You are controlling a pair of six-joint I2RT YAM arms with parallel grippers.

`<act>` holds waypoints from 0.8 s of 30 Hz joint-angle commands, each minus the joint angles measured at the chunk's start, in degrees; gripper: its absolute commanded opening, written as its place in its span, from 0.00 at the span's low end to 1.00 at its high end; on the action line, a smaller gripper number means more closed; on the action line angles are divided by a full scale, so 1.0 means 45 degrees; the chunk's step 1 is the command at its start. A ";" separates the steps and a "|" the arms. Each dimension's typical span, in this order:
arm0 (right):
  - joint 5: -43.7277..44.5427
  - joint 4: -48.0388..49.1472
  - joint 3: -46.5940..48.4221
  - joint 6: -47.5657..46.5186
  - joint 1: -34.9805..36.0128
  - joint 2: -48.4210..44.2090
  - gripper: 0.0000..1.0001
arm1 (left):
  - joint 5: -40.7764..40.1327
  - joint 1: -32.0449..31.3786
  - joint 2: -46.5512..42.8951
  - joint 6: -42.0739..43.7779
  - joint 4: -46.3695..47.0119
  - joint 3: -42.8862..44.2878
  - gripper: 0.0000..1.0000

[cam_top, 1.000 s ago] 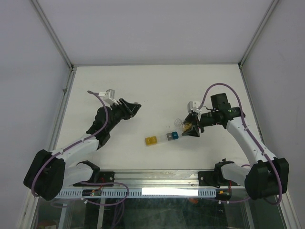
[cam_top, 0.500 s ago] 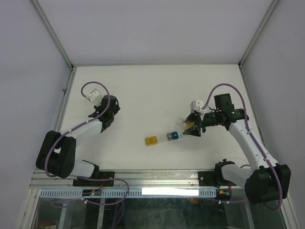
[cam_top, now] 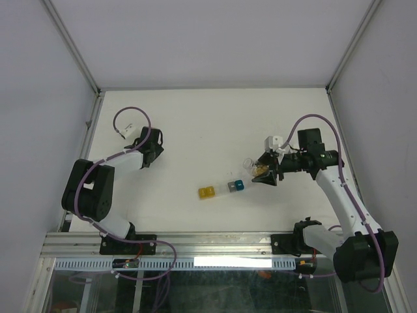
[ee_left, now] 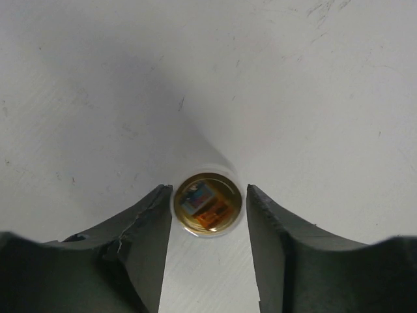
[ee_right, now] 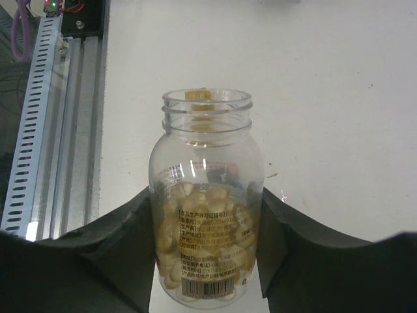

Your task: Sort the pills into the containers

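The right jaws are seen closed on a clear vial [ee_right: 206, 215], which is gripped around its lower body by both fingers [ee_right: 117, 254], with its open mouth pointing away from the wrist. The pills [ee_right: 195, 225] are heaped inside the vial, pale tan behind a printed label, and fill roughly its lower half. From above, the vial [cam_top: 255, 168] is found right of centre over the white surface [cam_top: 215, 117], its mouth turned leftward. The blue container [cam_top: 239, 185] lies near the vial's mouth, with a grey container [cam_top: 230, 188] joined to its left side. The yellow container [cam_top: 207, 193] lies a little apart, further left. All three are set toward the near edge of the surface. Whether any pill lies in them cannot be told. The left jaws are placed well apart from these, at the far left of the surface, on either side of a small white-rimmed cylinder [ee_left: 207, 207], seen end-on with a glossy amber face. The jaws stand narrowly parted, close to its rim. Whether it is actually clamped cannot be told.
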 commanded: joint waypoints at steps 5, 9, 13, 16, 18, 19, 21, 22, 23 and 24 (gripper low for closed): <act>-0.1036 0.0674 0.0445 0.0690 -0.0336 -0.0547 0.00 | 0.0939 0.0160 -0.1180 -0.0429 -0.0444 0.0271 0.66; -0.1605 0.1790 0.0602 0.2425 -0.0540 -0.1084 0.00 | 0.2035 0.0148 -0.2844 -0.0412 -0.0399 -0.0063 0.68; -0.0768 0.7042 0.0762 0.8468 -0.0768 -0.1909 0.00 | 0.4544 -0.0132 -0.4647 0.0679 0.0738 -0.0481 0.70; 0.4062 1.2407 0.0577 1.4304 -0.1225 -0.2404 0.00 | 0.7012 -0.0708 -0.6182 0.1835 0.3115 -0.1261 0.80; 0.3033 1.4381 0.0886 1.6514 -0.1239 -0.2163 0.00 | 0.9061 -0.1147 -0.6991 0.2480 0.5116 -0.1896 0.90; 0.0970 1.5741 0.1005 1.8452 -0.0777 -0.1851 0.00 | 0.9727 -0.1361 -0.7303 0.2645 0.6056 -0.2146 0.95; -0.0749 1.9429 0.0687 2.1211 0.0268 -0.1840 0.00 | 1.0965 -0.1748 -0.7750 0.2897 0.7557 -0.2546 0.99; 0.0045 1.8036 0.0787 1.9801 0.0132 -0.2351 0.00 | 1.1454 -0.1876 -0.7861 0.2931 0.8187 -0.2698 0.99; 0.2039 1.5351 0.1415 1.7821 -0.0205 -0.2798 0.00 | 1.1825 -0.1960 -0.7927 0.2850 0.8720 -0.2851 0.99; 0.4503 1.3662 0.2174 1.7053 -0.0445 -0.2763 0.00 | 1.2091 -0.2049 -0.7945 0.2725 0.9195 -0.3015 0.99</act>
